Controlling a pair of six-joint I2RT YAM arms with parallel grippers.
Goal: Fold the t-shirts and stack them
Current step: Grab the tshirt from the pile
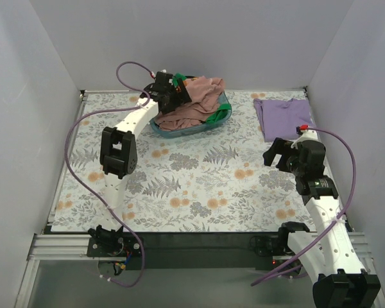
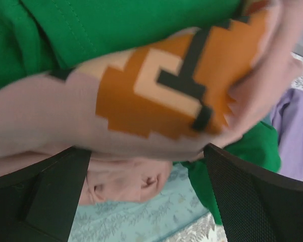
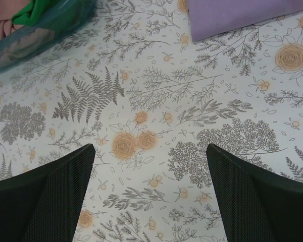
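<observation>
Inside a white-walled enclosure, a floral-patterned desk (image 1: 199, 186) carries the work. The left tool (image 1: 173, 91) has its jaws spread wide, close against the dusty pink t-shirt (image 2: 156, 85), and no grip is evident. That shirt lies crumpled over a green t-shirt (image 2: 116, 25) in the teal basket (image 1: 179, 130) at the far side, while the right tool (image 3: 150, 148), also spread and holding nothing, hangs above bare desk near the folded lavender t-shirt (image 1: 282, 115). The cotton is judged light, limp and non-fragile, so pinching a raised fold or hem is advised.
</observation>
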